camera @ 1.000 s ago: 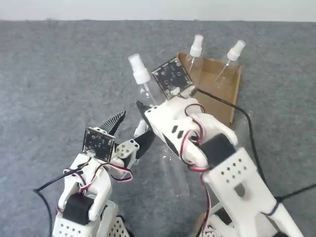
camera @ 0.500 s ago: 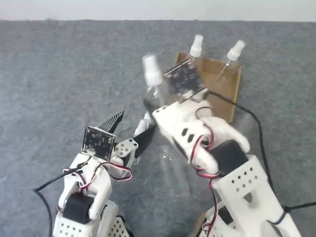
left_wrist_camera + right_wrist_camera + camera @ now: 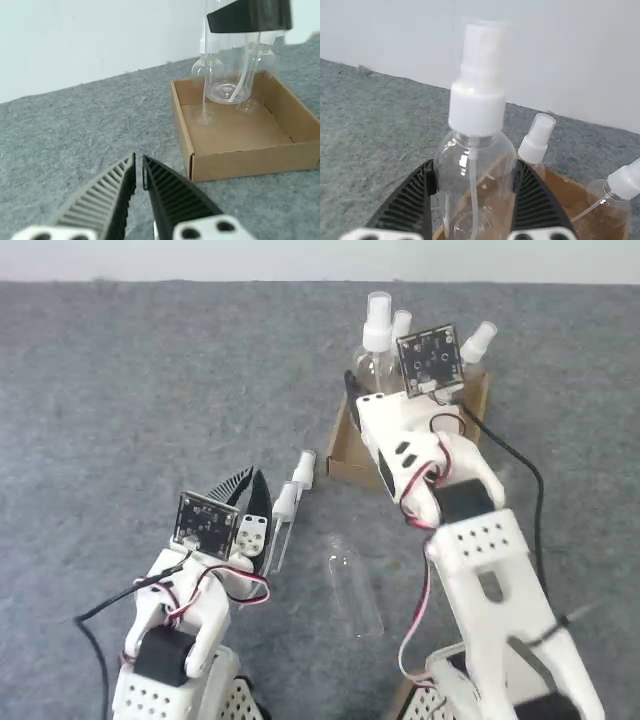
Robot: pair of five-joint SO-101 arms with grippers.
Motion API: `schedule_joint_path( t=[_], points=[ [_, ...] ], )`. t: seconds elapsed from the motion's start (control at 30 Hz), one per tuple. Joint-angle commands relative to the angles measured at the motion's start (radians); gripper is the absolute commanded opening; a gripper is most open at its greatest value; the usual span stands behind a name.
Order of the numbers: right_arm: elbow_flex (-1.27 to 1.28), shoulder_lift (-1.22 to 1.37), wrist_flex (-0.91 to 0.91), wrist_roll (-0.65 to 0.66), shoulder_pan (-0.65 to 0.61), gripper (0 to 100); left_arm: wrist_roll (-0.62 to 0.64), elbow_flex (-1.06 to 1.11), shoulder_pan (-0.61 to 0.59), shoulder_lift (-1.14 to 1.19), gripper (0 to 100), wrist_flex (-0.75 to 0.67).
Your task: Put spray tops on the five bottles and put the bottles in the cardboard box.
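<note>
My right gripper (image 3: 372, 390) is shut on a clear bottle (image 3: 376, 362) with a white spray top (image 3: 477, 100), held upright over the near-left part of the cardboard box (image 3: 338, 462). In the right wrist view its black fingers (image 3: 410, 200) clasp the bottle (image 3: 475, 165) on both sides. Two capped bottles (image 3: 400, 325) (image 3: 479, 342) stand at the back of the box (image 3: 235, 160). An uncapped clear bottle (image 3: 355, 585) lies on the mat between the arms. Two loose spray tops (image 3: 304, 468) (image 3: 284, 505) lie beside my left gripper (image 3: 252, 478), which is shut and holds nothing (image 3: 139, 162).
Grey mat (image 3: 140, 390) covers the table, with open room to the left and in front of the box. A pale wall (image 3: 75, 35) rises behind the table. The right arm's cable (image 3: 520, 455) hangs beside the box.
The right arm carried the capped bottle from mid-table back and right to over the box. The left gripper's fingers closed. Two loose spray tops now show where the right arm was.
</note>
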Motion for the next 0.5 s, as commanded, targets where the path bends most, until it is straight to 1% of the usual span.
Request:
schedule_joint_path(
  t=[0.0,0.13,0.2,0.47],
  points=[
    [0.021,0.041,-0.131,-0.011,0.027,0.6,0.002,-0.01,-0.002,-0.017,1,-0.028],
    [0.106,0.102,-0.297,-0.012,0.025,0.6,0.002,-0.008,0.0,-0.017,1,-0.028],
    [0.133,0.134,-0.352,-0.012,0.025,0.6,0.002,-0.008,0.0,-0.017,1,-0.025],
    [0.144,0.298,-0.486,-0.012,0.03,0.6,0.002,-0.004,0.002,-0.017,1,-0.023]
  ],
)
